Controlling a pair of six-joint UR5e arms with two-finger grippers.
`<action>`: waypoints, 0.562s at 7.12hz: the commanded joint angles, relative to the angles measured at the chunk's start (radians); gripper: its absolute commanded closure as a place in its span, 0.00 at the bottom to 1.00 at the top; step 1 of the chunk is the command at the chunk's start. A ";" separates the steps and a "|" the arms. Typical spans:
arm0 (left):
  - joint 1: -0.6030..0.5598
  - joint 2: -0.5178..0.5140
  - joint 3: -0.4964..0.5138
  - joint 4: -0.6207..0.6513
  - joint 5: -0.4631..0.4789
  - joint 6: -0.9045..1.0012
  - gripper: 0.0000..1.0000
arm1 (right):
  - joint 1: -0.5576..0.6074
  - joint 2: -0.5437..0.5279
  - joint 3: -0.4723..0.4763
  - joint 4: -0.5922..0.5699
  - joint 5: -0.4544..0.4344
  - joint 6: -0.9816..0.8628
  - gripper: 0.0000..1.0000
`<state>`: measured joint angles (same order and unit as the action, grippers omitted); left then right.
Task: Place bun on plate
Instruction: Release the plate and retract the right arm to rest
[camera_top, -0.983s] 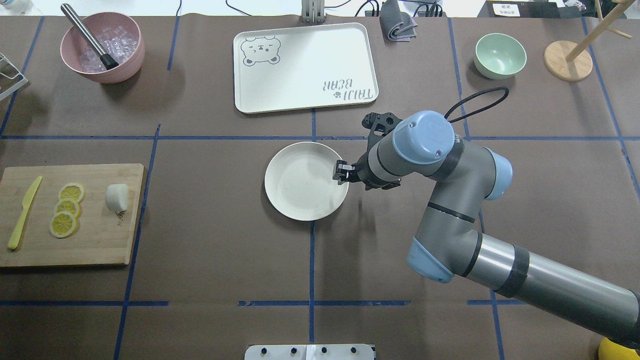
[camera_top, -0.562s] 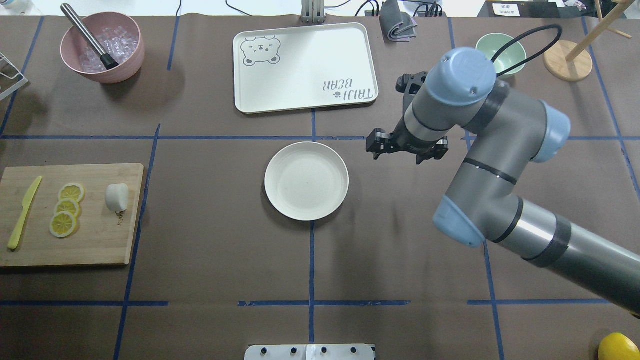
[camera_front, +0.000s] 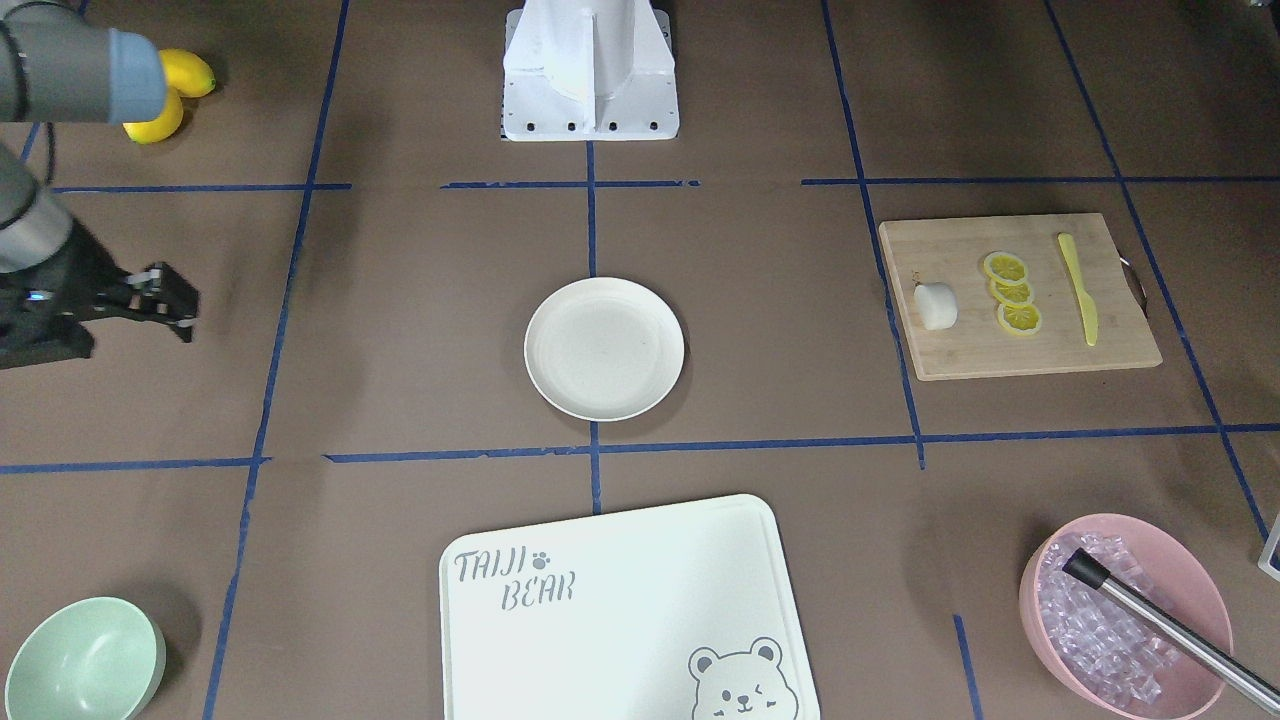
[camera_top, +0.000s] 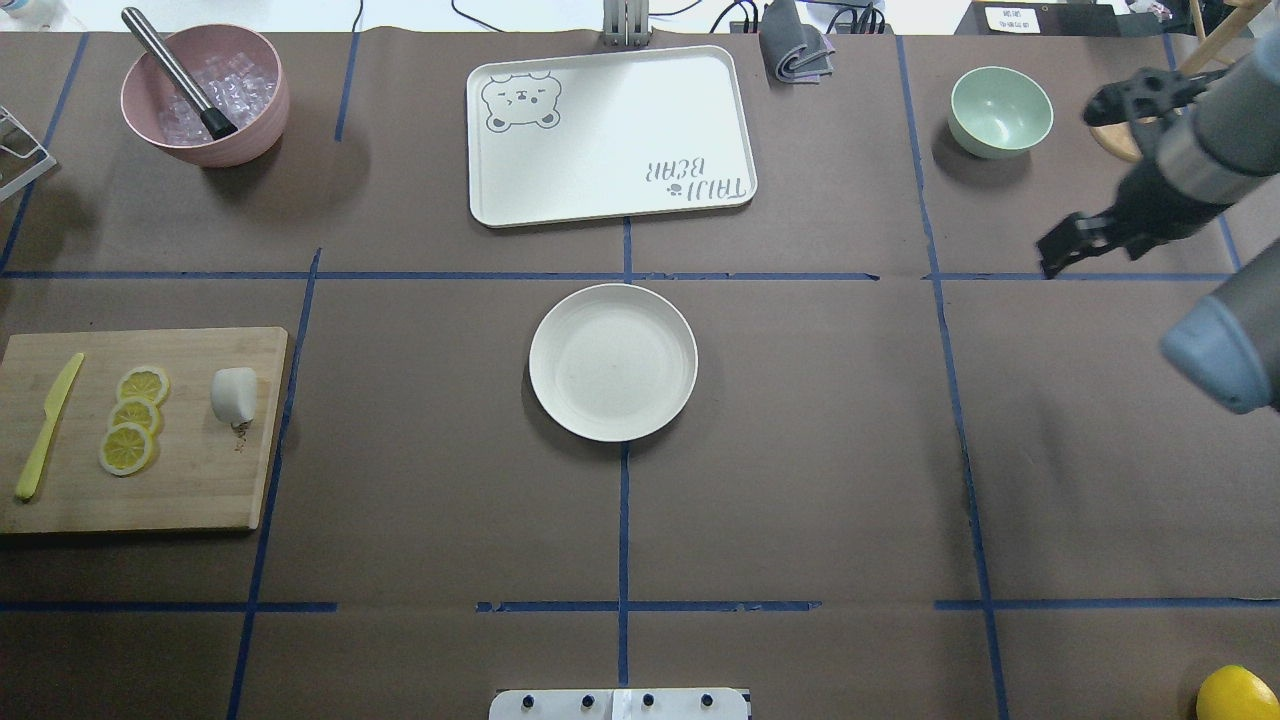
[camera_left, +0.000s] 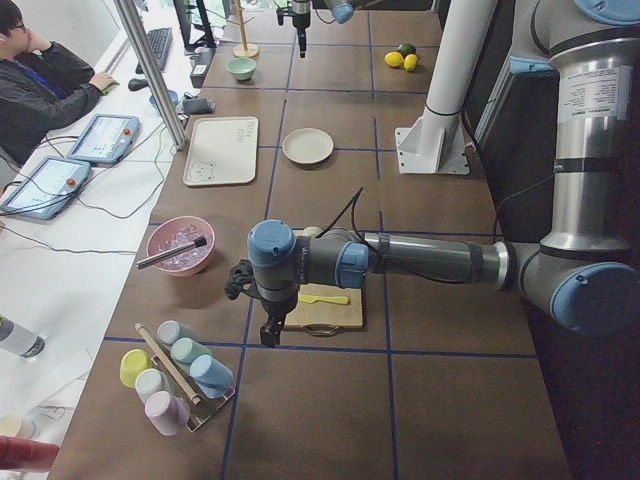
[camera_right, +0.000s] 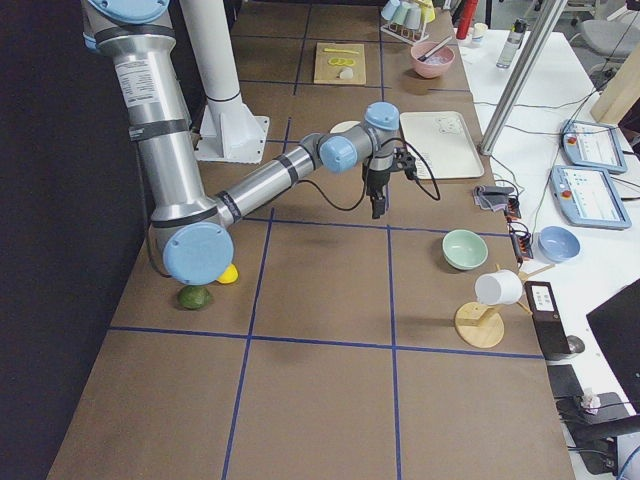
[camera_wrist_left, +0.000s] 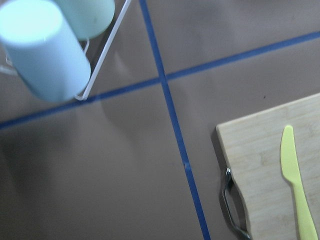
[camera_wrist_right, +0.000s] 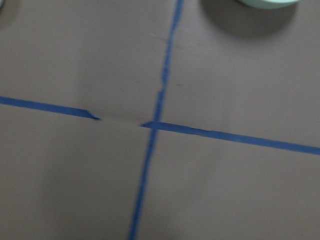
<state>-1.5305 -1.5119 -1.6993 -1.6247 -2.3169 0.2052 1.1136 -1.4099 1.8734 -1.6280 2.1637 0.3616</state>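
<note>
The bun (camera_top: 234, 394) is a small white lump lying on the wooden cutting board (camera_top: 180, 480) at the table's left, beside three lemon slices (camera_top: 132, 418). The plate (camera_top: 612, 362) sits bare at the table's centre, far from the bun. My right gripper (camera_top: 1058, 252) hovers over the tape lines at the right, near the mint-green bowl (camera_top: 1000, 110), and the front-facing view shows its fingers (camera_front: 187, 320) apart with nothing between them. My left gripper (camera_left: 268, 335) hangs past the board's outer end. It appears only in the exterior left view, so I cannot tell its state.
A yellow knife (camera_top: 45, 428) lies on the board. The bear-printed tray (camera_top: 610, 135) and a pink bowl of ice (camera_top: 205, 95) stand along the far side. A cup rack (camera_left: 175, 375) is past the board's end. Lemons (camera_front: 160, 95) lie near my right arm's base.
My right gripper has left the plate's right rim and swung up and away to the far right. The plate and the bun have stayed where they were.
</note>
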 joint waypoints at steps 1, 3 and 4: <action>0.001 -0.005 0.001 -0.038 0.001 -0.001 0.00 | 0.257 -0.146 -0.025 -0.044 0.074 -0.461 0.00; 0.003 -0.025 0.004 -0.066 -0.007 -0.001 0.00 | 0.389 -0.291 -0.013 -0.038 0.079 -0.587 0.00; 0.003 -0.025 0.033 -0.107 -0.012 -0.010 0.00 | 0.397 -0.323 -0.014 -0.038 0.073 -0.572 0.00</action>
<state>-1.5282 -1.5341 -1.6885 -1.6918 -2.3240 0.2014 1.4732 -1.6753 1.8580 -1.6671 2.2386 -0.1929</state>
